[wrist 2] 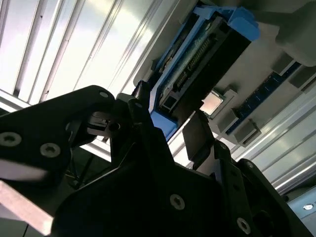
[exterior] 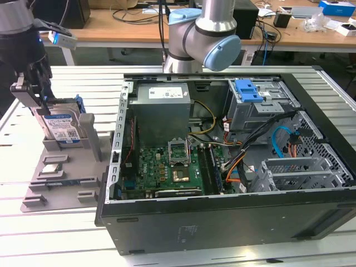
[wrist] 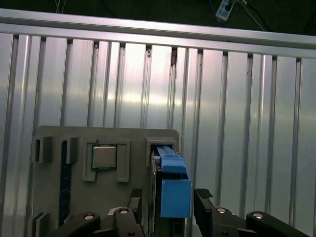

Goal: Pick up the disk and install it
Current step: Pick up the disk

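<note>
Disk (exterior: 60, 125): seated upright on its edge in a slot of the grey holder (exterior: 61, 167), directly beneath the gripper (exterior: 40, 100), at the exterior view's left. Not lifted; lower edge down in the slot.

Gripper open, lowered over the disk's top edge and straddling it. Noted in both wrist views: one finger (wrist: 136, 202) close against the disk's blue rail, the other finger (wrist: 202, 197) on the opposite side, apart from the rail by a narrow gap.

Processor chip (wrist: 104, 157) lying in a recess of the same holder, just beside the gripper. Holder resting on the ribbed metal table (wrist: 222, 98).

Toward the exterior view's right, well apart from the gripper: open computer case (exterior: 222, 214) lying on its side on the table. Inside it, grey power box (exterior: 161, 108) at the end nearer the gripper. Blue bracket (exterior: 248, 90) atop a metal cage at the end farther from the gripper.
</note>
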Motion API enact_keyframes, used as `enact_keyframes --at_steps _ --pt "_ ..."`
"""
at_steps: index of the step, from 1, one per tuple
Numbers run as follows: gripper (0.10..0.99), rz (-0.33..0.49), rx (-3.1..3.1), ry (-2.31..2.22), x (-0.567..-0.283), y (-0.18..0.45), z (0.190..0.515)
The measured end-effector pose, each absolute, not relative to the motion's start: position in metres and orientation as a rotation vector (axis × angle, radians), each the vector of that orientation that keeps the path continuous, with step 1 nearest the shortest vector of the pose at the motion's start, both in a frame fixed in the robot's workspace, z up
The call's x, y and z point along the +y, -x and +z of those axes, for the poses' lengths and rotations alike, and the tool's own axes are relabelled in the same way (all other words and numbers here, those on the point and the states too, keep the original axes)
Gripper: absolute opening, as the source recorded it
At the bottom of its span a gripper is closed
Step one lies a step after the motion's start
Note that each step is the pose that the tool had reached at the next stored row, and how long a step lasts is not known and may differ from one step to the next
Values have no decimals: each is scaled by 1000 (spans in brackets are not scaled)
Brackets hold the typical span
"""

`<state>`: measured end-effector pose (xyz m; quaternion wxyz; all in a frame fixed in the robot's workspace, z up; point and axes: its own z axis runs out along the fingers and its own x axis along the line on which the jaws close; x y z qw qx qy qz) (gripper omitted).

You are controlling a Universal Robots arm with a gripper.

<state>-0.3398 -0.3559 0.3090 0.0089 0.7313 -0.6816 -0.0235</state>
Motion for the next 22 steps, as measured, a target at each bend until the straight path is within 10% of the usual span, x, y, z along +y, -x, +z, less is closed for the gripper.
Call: enact_keyframes --at_steps 14,22 --pt "541 -73 -2121 -2292 -355 340 289" --pt "373 -73 -2121 -2292 -355 340 288"
